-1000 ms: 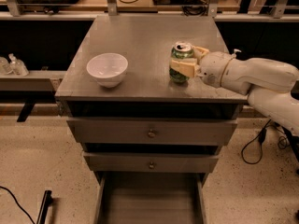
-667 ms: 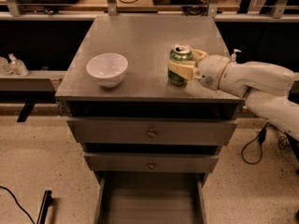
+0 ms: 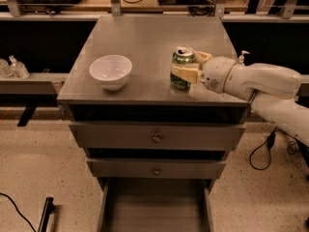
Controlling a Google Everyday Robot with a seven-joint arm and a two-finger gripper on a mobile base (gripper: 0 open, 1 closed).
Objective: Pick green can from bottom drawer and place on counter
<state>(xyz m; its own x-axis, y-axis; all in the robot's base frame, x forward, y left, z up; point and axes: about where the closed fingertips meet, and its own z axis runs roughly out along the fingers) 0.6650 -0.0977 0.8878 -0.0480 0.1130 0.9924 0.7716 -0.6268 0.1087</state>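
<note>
- Grey bottom drawer [image 3: 154,207] lay pulled out, no can showing inside.
- On the table [image 3: 145,42], toward its right front, the green can [image 3: 179,83] stood upright with the end effector [image 3: 185,65] opening around it.
- Placing looked nearly done; next, finish releasing and back away without tipping it.

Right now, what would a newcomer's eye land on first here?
The white arm reaches in from the right, its gripper opening around the green can, which stands upright near the front right of the counter. Next comes the white bowl at the counter's front left, then the bottom drawer pulled open below.
</note>
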